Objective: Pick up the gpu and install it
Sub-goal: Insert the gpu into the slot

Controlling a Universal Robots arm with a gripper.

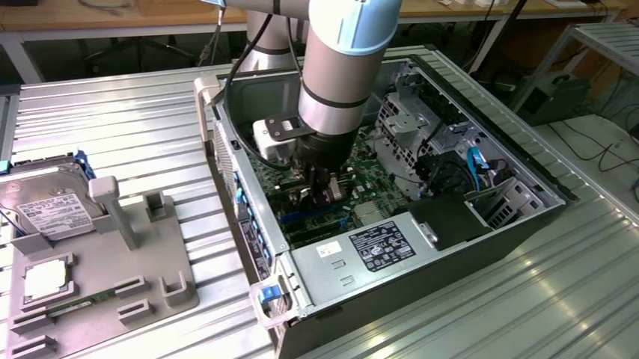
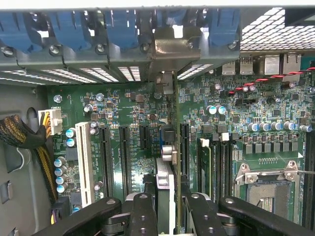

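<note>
Nearest on the bench [image 1: 130, 120] stands a grey holder [image 1: 140, 254] with the hard drive [image 1: 45, 206], well apart from the work. In the open computer case [image 1: 450, 292], the power supply [image 1: 375, 250] lies in front. Behind it the arm [image 1: 345, 67] reaches down. Its fingers [image 2: 142, 216] are narrow and hold the gpu [image 2: 166, 182] on edge over the motherboard [image 2: 123, 105], between black slots, with blue latches [image 2: 74, 27] beyond.

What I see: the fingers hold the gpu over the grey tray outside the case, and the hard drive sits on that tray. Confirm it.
Not quite. The fingers hold the gpu inside the case, above the motherboard, not over the grey tray; the wrist view shows this. The hard drive does sit on that tray.
</note>
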